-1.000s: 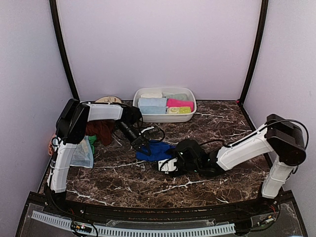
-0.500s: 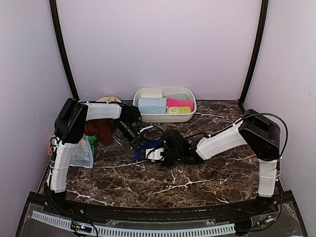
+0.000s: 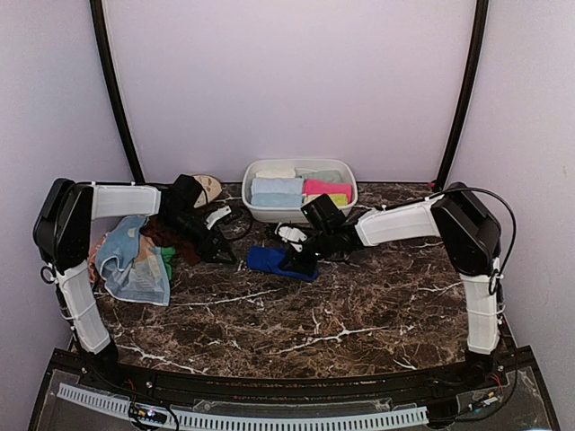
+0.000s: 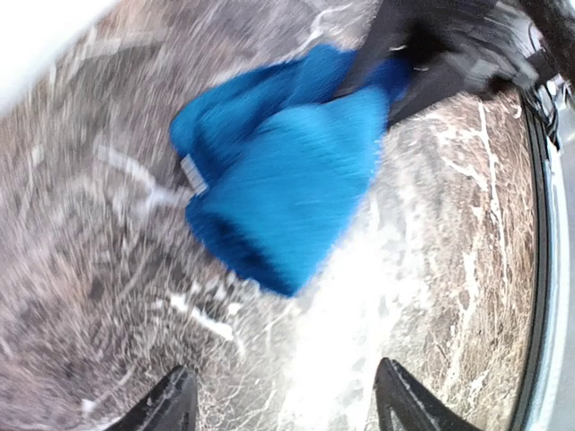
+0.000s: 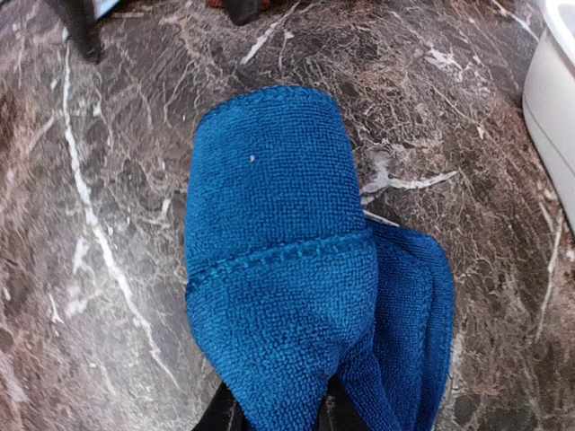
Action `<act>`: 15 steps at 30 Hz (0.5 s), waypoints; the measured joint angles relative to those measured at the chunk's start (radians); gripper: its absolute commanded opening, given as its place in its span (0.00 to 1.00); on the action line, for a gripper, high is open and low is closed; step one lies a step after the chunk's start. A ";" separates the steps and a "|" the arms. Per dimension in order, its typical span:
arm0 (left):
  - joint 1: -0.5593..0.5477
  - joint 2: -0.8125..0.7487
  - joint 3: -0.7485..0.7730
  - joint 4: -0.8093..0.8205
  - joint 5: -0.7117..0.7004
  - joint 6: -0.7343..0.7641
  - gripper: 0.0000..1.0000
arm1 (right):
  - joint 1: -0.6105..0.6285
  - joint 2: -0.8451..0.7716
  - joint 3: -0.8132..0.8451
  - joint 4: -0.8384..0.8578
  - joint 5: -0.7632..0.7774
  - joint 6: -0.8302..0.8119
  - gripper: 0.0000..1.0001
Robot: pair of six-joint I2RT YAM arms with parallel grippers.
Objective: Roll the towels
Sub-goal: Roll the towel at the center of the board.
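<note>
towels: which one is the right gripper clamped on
The royal blue towel, alone mid-table; the others sit in the white tub or the left pile.

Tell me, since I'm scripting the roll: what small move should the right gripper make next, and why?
Probably roll the pinched part forward over the rest: the right gripper is shut on the middle of the blue towel, which lies only loosely folded, and the left gripper is open, clear of it.
</note>
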 measured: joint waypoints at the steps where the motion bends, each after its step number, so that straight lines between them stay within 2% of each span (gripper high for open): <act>1: -0.006 -0.028 -0.014 0.016 -0.003 0.013 0.67 | -0.014 0.018 0.030 -0.020 -0.034 0.042 0.06; 7: -0.045 -0.073 -0.026 0.063 -0.043 0.099 0.68 | -0.086 0.125 0.176 -0.093 -0.252 0.272 0.07; 10: -0.108 -0.074 -0.040 0.094 -0.112 0.153 0.72 | -0.115 0.153 0.196 -0.095 -0.340 0.367 0.08; 15: -0.251 -0.074 -0.067 0.197 -0.258 0.239 0.74 | -0.151 0.185 0.201 -0.066 -0.454 0.499 0.08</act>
